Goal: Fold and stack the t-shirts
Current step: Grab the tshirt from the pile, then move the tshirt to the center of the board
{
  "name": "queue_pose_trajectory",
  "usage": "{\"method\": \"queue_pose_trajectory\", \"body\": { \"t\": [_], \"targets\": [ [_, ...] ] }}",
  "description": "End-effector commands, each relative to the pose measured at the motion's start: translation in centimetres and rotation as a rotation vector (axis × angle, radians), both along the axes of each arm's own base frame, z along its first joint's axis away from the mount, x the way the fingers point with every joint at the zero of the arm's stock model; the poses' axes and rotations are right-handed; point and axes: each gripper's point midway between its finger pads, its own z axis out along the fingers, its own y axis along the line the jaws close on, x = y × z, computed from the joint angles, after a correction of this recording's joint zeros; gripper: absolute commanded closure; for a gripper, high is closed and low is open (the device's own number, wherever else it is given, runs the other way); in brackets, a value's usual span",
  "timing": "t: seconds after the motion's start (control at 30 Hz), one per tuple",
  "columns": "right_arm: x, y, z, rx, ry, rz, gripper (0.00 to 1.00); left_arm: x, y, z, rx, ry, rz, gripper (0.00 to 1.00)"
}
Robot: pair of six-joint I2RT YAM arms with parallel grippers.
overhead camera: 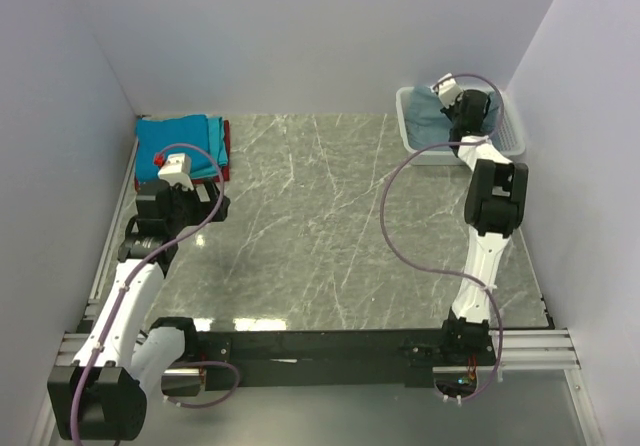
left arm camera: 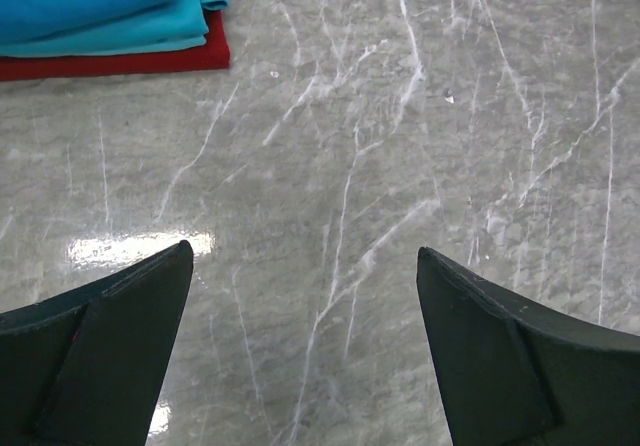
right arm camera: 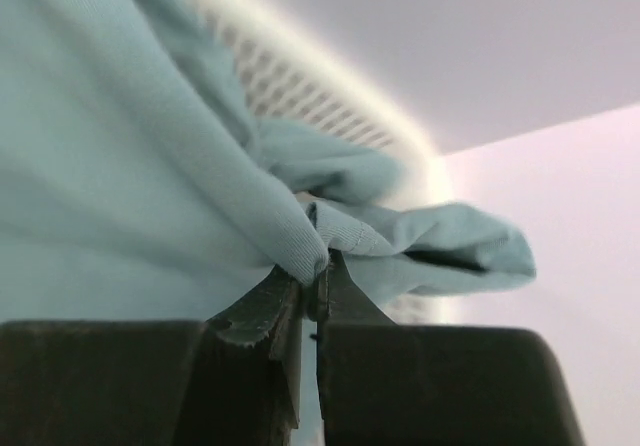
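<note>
Right claw (right arm camera: 312, 291) pinches shut on a thin fold of tee (right arm camera: 130, 146); left claw (left arm camera: 305, 266) gapes empty. Lifting may slip it or drag the basket (right arm camera: 290, 91)

light: bright, even | glare: on table (left arm camera: 130, 248) | blur: right wrist basket (right arm camera: 300, 91)

1. White shells alternate with black joints on the left arm (overhead camera: 128, 288), trailed by the left purple cable (overhead camera: 219, 198).
2. The right arm (overhead camera: 492, 201) sets a blocky black link between white sections, with the right purple cable (overhead camera: 384, 216) alongside.
3. The left gripper (left arm camera: 305, 253) has dark, wedge-shaped fingers (left arm camera: 110, 351).
4. The right gripper (right arm camera: 312, 278) has dark fingers (right arm camera: 255, 316) with scuffed edges.
5. A white camera housing (overhead camera: 178, 171) caps the left wrist.
</note>
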Motion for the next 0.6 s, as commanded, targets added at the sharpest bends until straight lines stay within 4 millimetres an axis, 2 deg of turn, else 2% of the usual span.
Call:
{"method": "queue_pose_trajectory", "body": {
  "t": [0.0,0.03,0.07,0.1,0.13,0.17,0.23,0.3,0.33,0.37,0.4,0.43,0.47,0.5,0.53,0.57],
  "targets": [
    [-2.3,5.5,16.6,0.032,-0.422,0.023,1.00,0.4,-0.7,2.9,-0.002,-0.086,-0.048,0.01],
    [-3.0,6.9,16.2,0.036,-0.417,0.024,1.00,0.3,-0.8,3.2,-0.003,-0.097,-0.050,0.00],
    [-4.3,7.4,19.4,0.039,-0.485,0.019,1.00,0.2,-0.9,3.4,-0.007,-0.104,-0.054,0.01],
    [-5.3,7.1,19.7,0.042,-0.490,-0.003,1.00,0.1,-0.9,3.5,-0.008,-0.111,-0.052,0.01],
    [-5.8,9.7,20.8,0.064,-0.510,0.029,1.00,-0.1,-0.9,4.1,-0.007,-0.133,-0.054,0.01],
    [-7.2,10.3,23.7,0.074,-0.556,0.031,1.00,-0.2,-1.0,4.2,-0.012,-0.138,-0.057,0.01],
    [-8.8,11.4,26.3,0.100,-0.587,0.036,1.00,-0.5,-0.9,4.7,-0.011,-0.156,-0.055,0.01],
    [-11.7,13.0,31.6,0.138,-0.644,0.067,1.00,-0.6,-1.0,5.2,-0.013,-0.173,-0.058,0.01],
    [-12.7,13.6,33.3,0.182,-0.659,0.087,1.00,-0.8,-1.0,5.4,-0.013,-0.184,-0.057,0.01],
    [-14.3,14.3,34.5,0.215,-0.609,0.113,1.00,-0.8,-0.9,5.6,-0.012,-0.188,-0.055,0.00],
    [-16.2,14.9,38.9,0.259,-0.650,0.150,1.00,-0.9,-0.9,5.8,-0.013,-0.197,-0.053,0.00],
    [-17.4,16.0,40.2,0.345,-0.628,0.204,1.00,-1.1,-0.9,6.1,-0.014,-0.208,-0.051,0.01],
    [-19.3,18.7,39.3,0.376,-0.476,0.344,1.00,-1.2,-0.9,6.3,-0.015,-0.215,-0.051,0.01],
    [-22.0,20.3,42.3,0.384,-0.477,0.449,1.00,-1.3,-1.0,6.5,-0.015,-0.223,-0.056,0.01],
    [-25.1,21.5,44.0,0.399,-0.483,0.516,1.00,-1.5,-1.0,7.1,-0.018,-0.244,-0.056,0.01],
    [-27.1,23.4,43.3,0.399,-0.414,0.602,1.00,-1.6,-1.1,7.2,-0.022,-0.251,-0.063,0.00]
  ]
}}
